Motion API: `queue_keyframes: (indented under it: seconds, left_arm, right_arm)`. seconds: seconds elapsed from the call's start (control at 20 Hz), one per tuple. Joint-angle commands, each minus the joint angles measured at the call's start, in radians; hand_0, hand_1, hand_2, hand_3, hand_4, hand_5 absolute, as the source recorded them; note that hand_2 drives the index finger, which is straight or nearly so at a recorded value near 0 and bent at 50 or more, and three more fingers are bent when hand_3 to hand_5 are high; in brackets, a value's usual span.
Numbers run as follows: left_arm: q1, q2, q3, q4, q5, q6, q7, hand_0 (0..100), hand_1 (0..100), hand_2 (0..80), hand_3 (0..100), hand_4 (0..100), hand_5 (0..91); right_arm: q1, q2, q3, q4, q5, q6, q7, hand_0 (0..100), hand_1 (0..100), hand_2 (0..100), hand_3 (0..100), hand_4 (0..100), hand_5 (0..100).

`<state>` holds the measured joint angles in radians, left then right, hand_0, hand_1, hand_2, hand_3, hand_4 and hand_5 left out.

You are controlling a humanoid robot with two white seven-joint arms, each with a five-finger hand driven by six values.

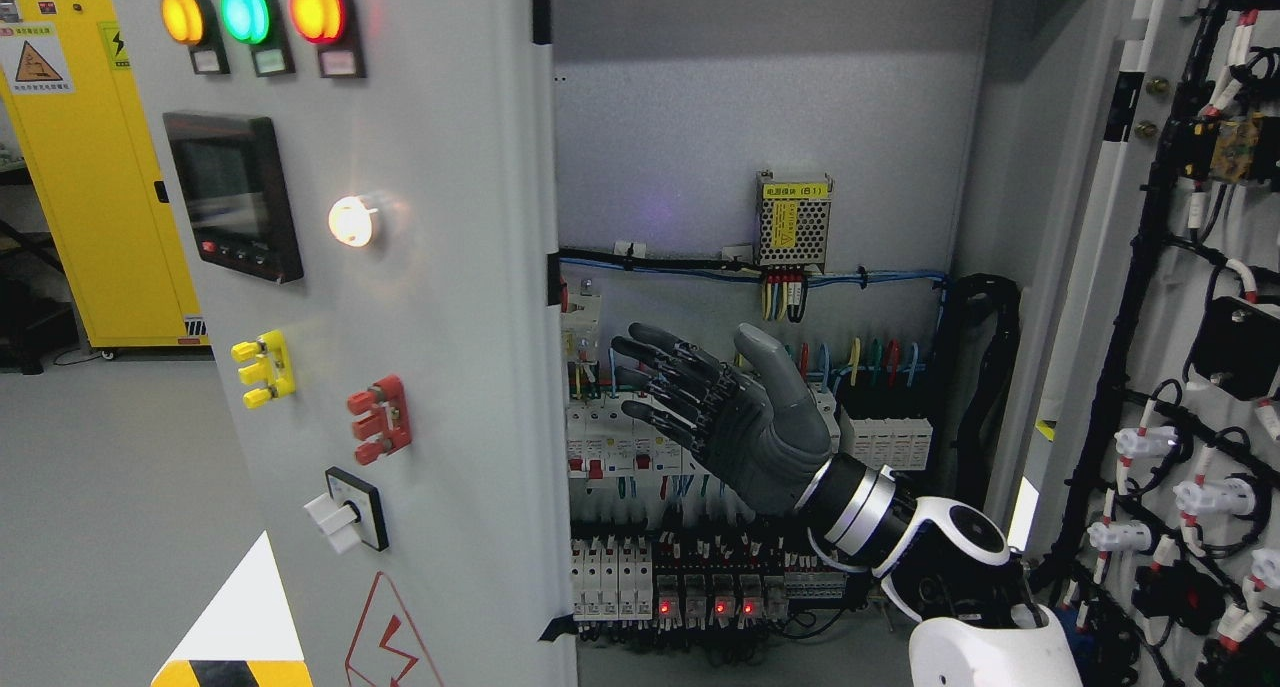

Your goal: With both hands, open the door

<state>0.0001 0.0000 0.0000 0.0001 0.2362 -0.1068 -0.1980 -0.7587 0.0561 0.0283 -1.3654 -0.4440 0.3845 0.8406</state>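
The right arm rises from the lower right corner, white forearm and silver wrist angled up and leftward, its dark grey right hand (722,417) held open, fingers stretched out leftward, thumb pointing up, grasping nothing.

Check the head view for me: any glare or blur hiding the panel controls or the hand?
Head view: the white indicator lamp blooms with slight smearing; the three top pilot lights glow brightly; the display screen looks slightly blurred; the right hand is sharp, evenly lit, fingers spread.
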Motion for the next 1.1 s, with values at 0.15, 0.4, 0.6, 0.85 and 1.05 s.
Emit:
queue_keyframes:
  seconds: [0.15, 0.4, 0.6, 0.85, 1.05]
  left_arm:
    - [-0.003, 0.008, 0.031, -0.005, 0.000, 0.001, 0.000, 0, 0, 0.0, 0, 0, 0.0]
    - [-0.003, 0.006, 0.031, -0.006, 0.000, 0.001, 0.000, 0, 0, 0.0, 0, 0, 0.0]
    - [-0.005, 0.008, 0.031, -0.006, 0.000, 0.001, -0.001, 0, 0, 0.0, 0, 0, 0.0]
    - [-0.005, 0.006, 0.031, -0.006, 0.000, 0.001, 0.000, 0, 0, 0.0, 0, 0, 0.0]
    - [-0.005, 0.002, 0.031, -0.006, 0.000, 0.001, 0.000, 0, 0, 0.0, 0, 0, 0.0]
  right_arm:
    - [0.137, -0.053, 0.173, -0.219, -0.070, 0.001, -0.003, 22, 0, 0, 0, 0, 0]
    - [0.240, -0.052, 0.295, -0.293, -0.068, -0.006, -0.006, 22, 0, 0, 0, 0, 0]
    - [0.303, -0.052, 0.403, -0.320, -0.065, -0.010, -0.037, 22, 0, 0, 0, 0, 0]
    - [0.309, -0.044, 0.450, -0.325, -0.062, -0.012, -0.037, 22, 0, 0, 0, 0, 0]
    - [0.309, -0.039, 0.482, -0.325, -0.062, -0.010, -0.037, 22, 0, 0, 0, 0, 0]
